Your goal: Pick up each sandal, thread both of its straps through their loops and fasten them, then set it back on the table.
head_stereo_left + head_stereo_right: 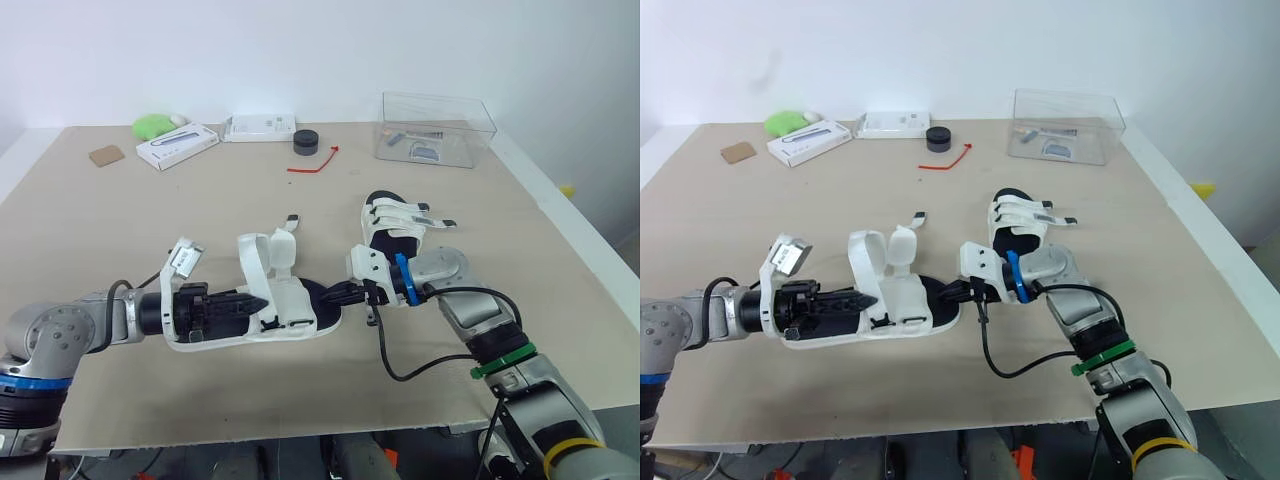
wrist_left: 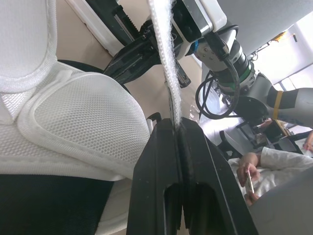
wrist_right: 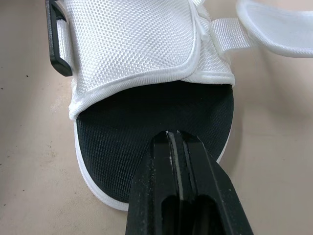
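Sandal one, the near sandal point(image 1: 300, 325), lies on its sole in the lower middle of the head view, on the beige surface point(image 1: 100, 230), with its white straps standing up and open. From the lower left the left gripper point(image 1: 255, 302) reaches in over the heel end of this sandal. In its wrist view its two black fingers are pressed together on the thin edge of a white strap point(image 2: 166, 73), which rises from between their tips. At the sandal's other end, the toe, the right gripper point(image 1: 335, 296) comes in from the lower right. Its fingers are closed against each other with nothing between them, and the tips sit just over the black footbed; whether they touch it I cannot tell. Just beyond that gripper, right of centre, the second sandal point(image 1: 395, 225) rests flat with its straps folded across the top.

Along the top of the frame, from left to right, are a brown card point(image 1: 106, 155), a green lump point(image 1: 152, 126), a long white box point(image 1: 177, 146), a black puck point(image 1: 306, 141), a red tie point(image 1: 315, 163) and a clear plastic box point(image 1: 435, 130).
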Controlling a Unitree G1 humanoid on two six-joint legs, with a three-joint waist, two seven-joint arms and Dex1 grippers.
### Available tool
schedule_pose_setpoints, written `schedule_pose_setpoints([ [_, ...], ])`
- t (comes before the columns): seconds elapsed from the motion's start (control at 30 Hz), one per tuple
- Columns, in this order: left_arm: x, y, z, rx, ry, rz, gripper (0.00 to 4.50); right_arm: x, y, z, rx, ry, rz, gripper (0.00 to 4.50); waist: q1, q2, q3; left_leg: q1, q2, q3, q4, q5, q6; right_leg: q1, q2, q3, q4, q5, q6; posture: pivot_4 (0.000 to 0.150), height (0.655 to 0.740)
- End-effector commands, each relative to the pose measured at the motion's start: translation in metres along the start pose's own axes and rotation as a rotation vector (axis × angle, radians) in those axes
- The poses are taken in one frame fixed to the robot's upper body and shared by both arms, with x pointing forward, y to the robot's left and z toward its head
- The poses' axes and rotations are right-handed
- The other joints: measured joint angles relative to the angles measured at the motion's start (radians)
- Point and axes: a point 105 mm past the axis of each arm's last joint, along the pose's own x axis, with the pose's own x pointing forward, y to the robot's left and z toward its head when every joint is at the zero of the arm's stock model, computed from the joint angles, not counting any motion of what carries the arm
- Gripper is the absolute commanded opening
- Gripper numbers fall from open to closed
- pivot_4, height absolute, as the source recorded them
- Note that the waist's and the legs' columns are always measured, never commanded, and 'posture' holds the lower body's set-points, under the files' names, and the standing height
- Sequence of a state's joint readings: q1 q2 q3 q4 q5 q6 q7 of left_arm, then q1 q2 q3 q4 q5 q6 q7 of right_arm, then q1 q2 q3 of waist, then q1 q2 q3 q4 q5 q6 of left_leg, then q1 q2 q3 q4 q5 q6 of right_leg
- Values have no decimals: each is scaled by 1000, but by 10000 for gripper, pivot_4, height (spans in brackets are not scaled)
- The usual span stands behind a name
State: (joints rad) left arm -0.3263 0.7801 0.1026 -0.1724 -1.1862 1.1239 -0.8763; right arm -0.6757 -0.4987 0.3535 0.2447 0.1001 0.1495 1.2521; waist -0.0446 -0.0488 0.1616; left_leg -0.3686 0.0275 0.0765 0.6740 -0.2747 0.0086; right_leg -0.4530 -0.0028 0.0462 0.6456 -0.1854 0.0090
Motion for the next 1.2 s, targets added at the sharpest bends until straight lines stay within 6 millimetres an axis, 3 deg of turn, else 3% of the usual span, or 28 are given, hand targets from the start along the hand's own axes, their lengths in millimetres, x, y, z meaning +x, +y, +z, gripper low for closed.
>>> schedule_pose_setpoints([
  [0.03, 0, -5, 4, 12, 9, -23, 341, -6, -2, -7, 8, 40, -27, 0, 0, 0, 0, 0, 0, 0, 0, 0, 0, 0, 0, 0, 0, 0, 0, 1500, 7400],
  [0.37, 7, 4, -5, 86, 78, 10, 341, -3, -2, -7, 8, 38, -19, 0, 0, 0, 0, 0, 0, 0, 0, 0, 0, 0, 0, 0, 0, 0, 0, 1500, 7400],
  [0.87, 13, 1, -22, 120, 166, -16, 341, -4, -1, -9, 14, 46, -21, 0, 0, 0, 0, 0, 0, 0, 0, 0, 0, 0, 0, 0, 0, 0, 0, 1500, 7400],
  [1.0, 12, 1, -14, 152, 136, -9, 12597, -4, -2, -10, 12, 48, -21, 0, 0, 0, 0, 0, 0, 0, 0, 0, 0, 0, 0, 0, 0, 0, 0, 1500, 7400],
  [1.1, 10, -2, 1, 196, 85, -3, 27151, -5, -3, -9, 9, 49, -22, 0, 0, 0, 0, 0, 0, 0, 0, 0, 0, 0, 0, 0, 0, 0, 0, 1500, 7400],
  [1.2, 8, -4, 19, 218, 21, 7, 27151, -5, -4, -9, 8, 50, -24, 0, 0, 0, 0, 0, 0, 0, 1, 1, 0, 0, 0, 0, 0, 0, 0, 1500, 7400],
])
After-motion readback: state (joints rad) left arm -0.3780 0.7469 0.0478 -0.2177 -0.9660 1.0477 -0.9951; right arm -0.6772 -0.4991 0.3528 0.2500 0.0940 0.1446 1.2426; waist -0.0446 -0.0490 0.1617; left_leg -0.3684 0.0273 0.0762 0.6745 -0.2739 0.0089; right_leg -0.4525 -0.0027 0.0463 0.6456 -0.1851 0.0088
